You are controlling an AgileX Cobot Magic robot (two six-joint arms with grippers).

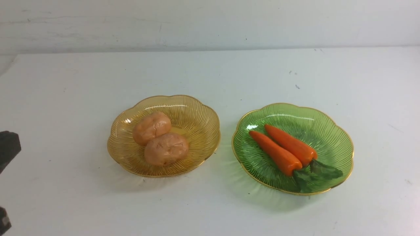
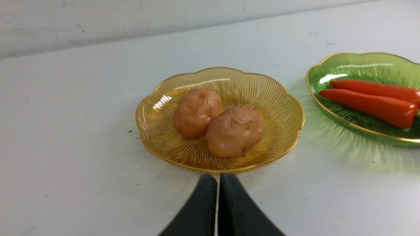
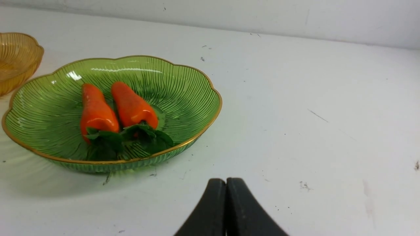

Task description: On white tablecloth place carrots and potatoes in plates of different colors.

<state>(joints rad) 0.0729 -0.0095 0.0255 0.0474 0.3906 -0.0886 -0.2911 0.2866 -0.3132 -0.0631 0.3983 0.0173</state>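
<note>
Carrots (image 1: 283, 149) lie in the green plate (image 1: 341, 137), potatoes (image 1: 159, 137) in the amber plate (image 1: 203, 111) beside it. We see both grippers (image 2: 218, 178) (image 3: 225, 182) pinched empty; a careless sweep could nudge either plate.

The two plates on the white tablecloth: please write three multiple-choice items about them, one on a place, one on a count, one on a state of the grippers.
1. Where do the carrots lie?
A. on the tablecloth
B. in the green plate
C. in the amber plate

2. How many potatoes are in the amber plate?
A. one
B. two
C. three

3. How are the left gripper and right gripper?
A. both shut, holding nothing
B. both open
C. one holds a carrot

Answers: 1 B, both carrots rest inside green; 2 B, two touching; 3 A, the fingers meet with nothing between.
</note>
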